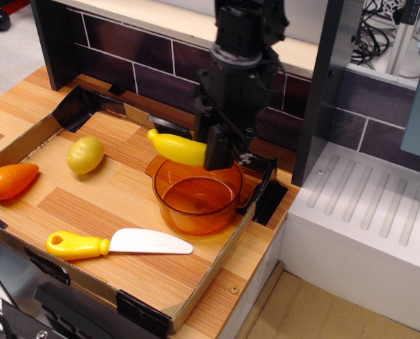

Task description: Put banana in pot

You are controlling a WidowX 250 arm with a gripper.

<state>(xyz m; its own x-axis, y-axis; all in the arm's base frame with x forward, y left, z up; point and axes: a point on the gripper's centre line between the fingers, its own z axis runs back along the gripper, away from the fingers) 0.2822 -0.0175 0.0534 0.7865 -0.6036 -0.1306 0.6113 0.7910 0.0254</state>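
Observation:
The yellow toy banana [173, 147] hangs in the air, held at its right end by my black gripper [217, 152], which is shut on it. The banana lies roughly level, just above the rear left rim of the translucent orange pot [197, 198]. The pot stands in the right part of the wooden tray and holds nothing. My arm comes down from the top middle, over the pot's back edge.
In the cardboard-edged tray [213, 272] lie a yellow-green lemon [85, 155], an orange carrot [10, 180] at the left edge and a white knife with a yellow handle [118, 244] near the front. A dark tiled wall and a black post [327, 85] stand behind; a white drainboard [368, 212] is at right.

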